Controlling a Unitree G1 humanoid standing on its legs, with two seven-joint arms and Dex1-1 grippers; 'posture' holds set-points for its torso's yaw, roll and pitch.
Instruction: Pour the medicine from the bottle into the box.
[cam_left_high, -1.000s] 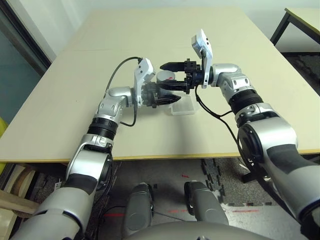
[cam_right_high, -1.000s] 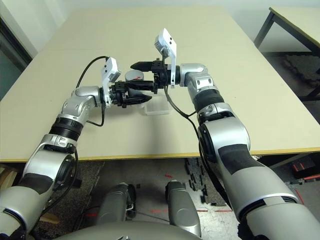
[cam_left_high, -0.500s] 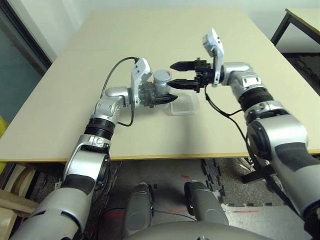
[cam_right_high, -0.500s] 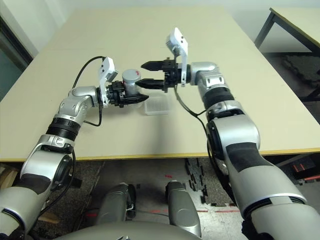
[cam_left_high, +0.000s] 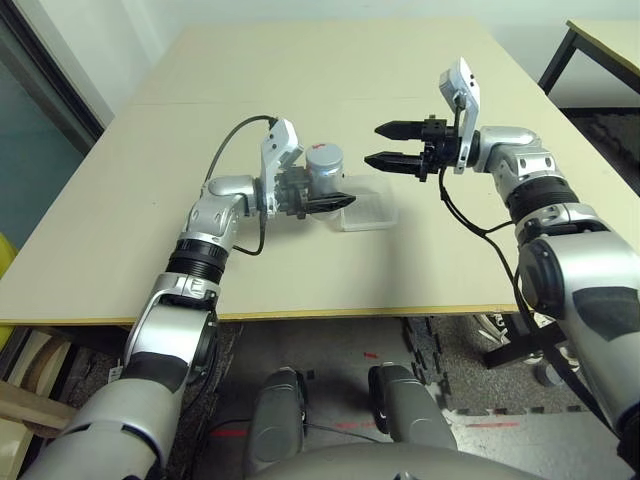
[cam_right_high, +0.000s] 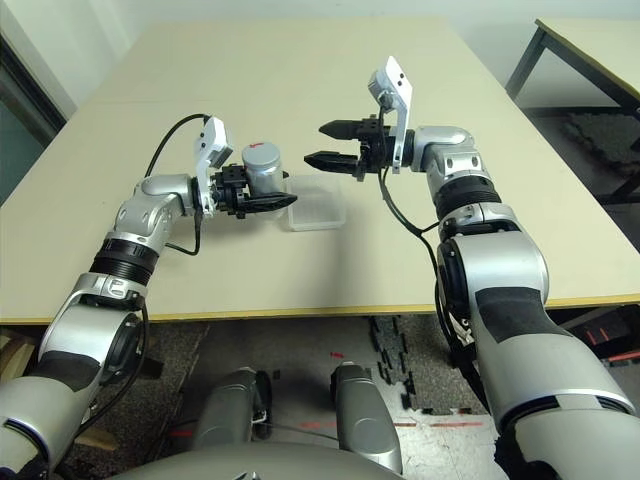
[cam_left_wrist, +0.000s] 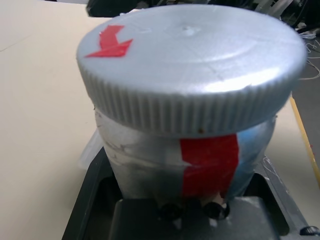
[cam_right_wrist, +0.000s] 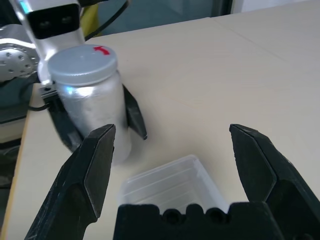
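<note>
While the left gripper (cam_left_high: 325, 203) held the capped bottle (cam_left_high: 323, 172) upright beside the box (cam_left_high: 366, 212), the right gripper (cam_left_high: 390, 145), jaws wide, had drawn away empty; uncapping remained undone.

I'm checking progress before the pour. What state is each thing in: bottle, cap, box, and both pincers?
Bottle: upright, held above the table.
Cap: on the bottle, closed.
Box: on the table, right way up, looks empty.
Left pincer: shut on the bottle.
Right pincer: open, holding nothing, apart from the bottle.
</note>
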